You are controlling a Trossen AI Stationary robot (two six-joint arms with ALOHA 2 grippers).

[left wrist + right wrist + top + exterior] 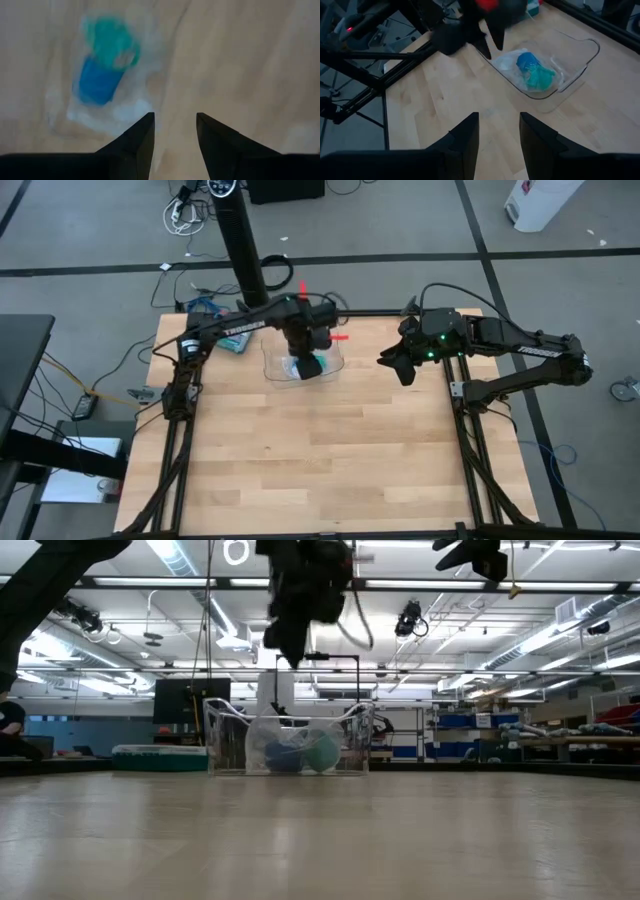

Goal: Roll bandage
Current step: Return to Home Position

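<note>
The bandage is a small blue roll (526,61) lying in a clear plastic bin (580,70) at the table's far middle, next to a teal-green roll (540,78). Both also show in the left wrist view, blue roll (96,84) and teal roll (111,45), and in the low view (285,758). My left gripper (175,131) hangs open and empty high above the bin (305,355). My right gripper (499,131) is open and empty, raised above the table's far right part (400,365).
A green-and-white box (160,757) lies at the far left of the table (235,343). The wide wooden tabletop (320,460) stretches toward the near edge. A black post stands behind the table's far edge (240,240).
</note>
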